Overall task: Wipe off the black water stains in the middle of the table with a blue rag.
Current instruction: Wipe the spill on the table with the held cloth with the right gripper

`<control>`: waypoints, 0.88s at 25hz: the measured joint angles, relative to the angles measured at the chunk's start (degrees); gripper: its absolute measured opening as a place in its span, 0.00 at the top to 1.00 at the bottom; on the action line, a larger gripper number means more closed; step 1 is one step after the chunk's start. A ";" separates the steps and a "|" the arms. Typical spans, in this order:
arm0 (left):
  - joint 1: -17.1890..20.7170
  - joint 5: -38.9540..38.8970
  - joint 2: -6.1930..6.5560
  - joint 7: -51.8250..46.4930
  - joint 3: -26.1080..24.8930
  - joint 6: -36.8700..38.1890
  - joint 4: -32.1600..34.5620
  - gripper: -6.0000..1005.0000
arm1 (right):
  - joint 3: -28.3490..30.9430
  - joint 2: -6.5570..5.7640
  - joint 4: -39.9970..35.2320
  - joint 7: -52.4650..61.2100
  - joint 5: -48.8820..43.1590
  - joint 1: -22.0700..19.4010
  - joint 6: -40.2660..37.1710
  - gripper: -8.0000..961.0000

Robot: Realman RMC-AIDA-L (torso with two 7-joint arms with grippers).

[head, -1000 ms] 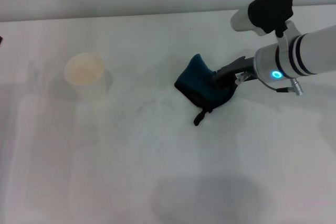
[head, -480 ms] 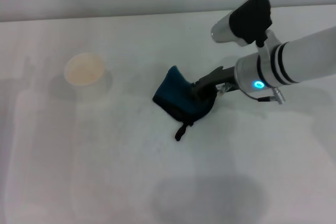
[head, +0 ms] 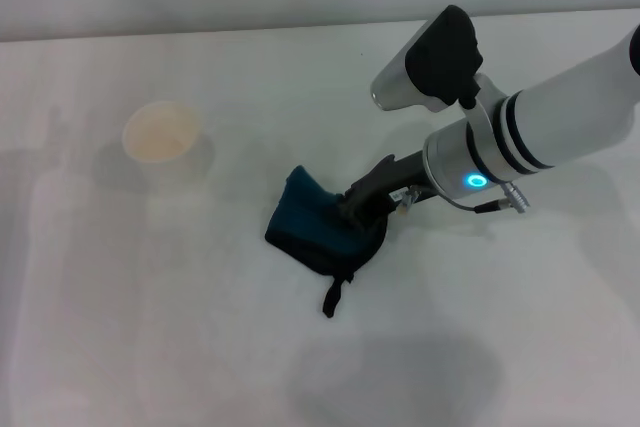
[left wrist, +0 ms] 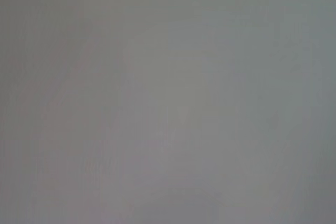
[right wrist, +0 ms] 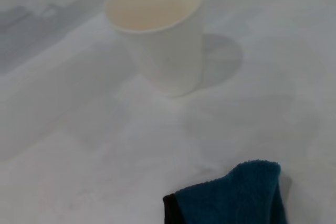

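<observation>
The blue rag [head: 315, 225] is bunched on the white table [head: 150, 327] near its middle, its black loop tag trailing toward the front. My right gripper [head: 358, 209] is shut on the rag and presses it against the table. The rag's upper fold also shows in the right wrist view [right wrist: 236, 195]. No black water stains show on the table in any view; the spot under the rag is hidden. My left gripper is out of view, and the left wrist view shows only a plain grey surface.
A white paper cup [head: 160, 144] stands upright at the left of the table; it also shows in the right wrist view [right wrist: 160, 30], beyond the rag. The table's far edge [head: 200, 35] runs along the back.
My right gripper has dragged the blue rag across the table to the left and toward the front. The cup has not moved.
</observation>
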 joint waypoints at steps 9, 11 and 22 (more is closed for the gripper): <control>0.11 0.00 -0.08 0.00 0.00 -0.12 0.01 0.11 | 0.46 -0.14 0.43 -3.79 4.95 -0.50 1.57 0.88; 0.06 0.00 -0.05 0.00 0.00 -0.23 0.02 0.11 | 0.54 -0.24 0.46 -3.82 4.97 -0.57 1.09 0.88; 0.46 -0.43 0.07 0.00 -0.32 0.02 -0.09 0.11 | 9.81 -0.67 2.08 -3.81 4.36 -4.11 -7.29 0.86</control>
